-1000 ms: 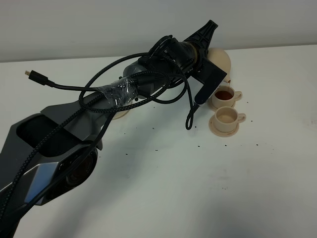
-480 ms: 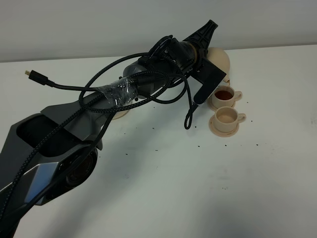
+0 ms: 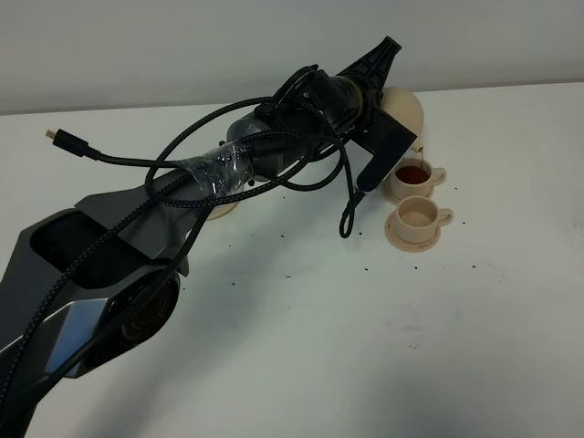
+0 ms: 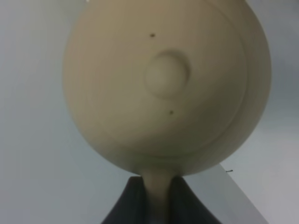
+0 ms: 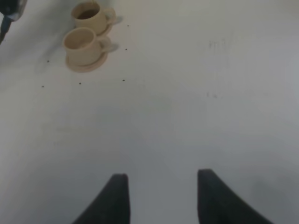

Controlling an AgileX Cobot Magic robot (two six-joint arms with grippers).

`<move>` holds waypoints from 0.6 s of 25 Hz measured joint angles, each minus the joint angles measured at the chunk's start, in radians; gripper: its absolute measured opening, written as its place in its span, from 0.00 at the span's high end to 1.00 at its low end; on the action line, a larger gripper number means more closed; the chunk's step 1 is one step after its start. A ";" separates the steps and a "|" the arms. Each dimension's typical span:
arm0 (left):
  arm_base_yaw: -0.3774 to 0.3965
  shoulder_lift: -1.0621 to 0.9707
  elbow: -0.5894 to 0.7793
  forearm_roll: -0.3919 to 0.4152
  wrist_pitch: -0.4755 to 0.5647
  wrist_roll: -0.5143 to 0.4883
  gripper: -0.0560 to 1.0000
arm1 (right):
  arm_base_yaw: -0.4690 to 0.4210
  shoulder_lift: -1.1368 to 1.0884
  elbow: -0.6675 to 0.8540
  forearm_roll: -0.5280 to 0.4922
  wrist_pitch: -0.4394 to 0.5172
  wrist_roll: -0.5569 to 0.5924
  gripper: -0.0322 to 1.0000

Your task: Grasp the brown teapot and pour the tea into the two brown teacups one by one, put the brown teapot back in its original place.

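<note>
Right gripper: the right gripper hangs over bare table with its jaws apart and nothing between them, well clear of the cups, so it adds little risk.
Cable risk: a black cable loop dangles off the left arm just beside the near teacup. Any swing towards that cup could catch its rim and drag or tip it.
Near teacup: it looks pale and unfilled on its saucer. Shifting the pour here without first righting the pot would likely dribble tea between the cups.
Far teacup: the far teacup already holds dark tea. Holding the tilt longer could overfill it onto its saucer.
Teapot: the brown teapot is tilted, spout down, above the far teacup. The lid faces the wrist camera and might slip if tipped further.
Left gripper: the left gripper is clamped tight on the pot's thin handle, a narrow hold that could let the pot twist.
Surface: the white table is scattered with small dark specks.
Room: a plain pale wall stands behind.
</note>
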State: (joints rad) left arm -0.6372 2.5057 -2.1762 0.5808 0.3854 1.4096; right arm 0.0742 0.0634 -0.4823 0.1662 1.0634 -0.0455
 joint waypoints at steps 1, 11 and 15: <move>0.000 0.000 0.000 0.000 0.000 0.000 0.83 | 0.000 0.000 0.000 0.000 0.000 0.000 0.63; 0.000 0.000 0.000 0.000 0.000 0.000 0.83 | 0.000 0.000 0.000 0.000 0.000 0.001 0.63; 0.000 0.000 0.000 0.000 0.000 0.000 0.83 | 0.000 0.000 0.000 0.000 0.000 0.001 0.63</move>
State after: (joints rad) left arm -0.6372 2.5057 -2.1762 0.5808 0.3854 1.4096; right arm 0.0742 0.0634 -0.4823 0.1662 1.0634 -0.0447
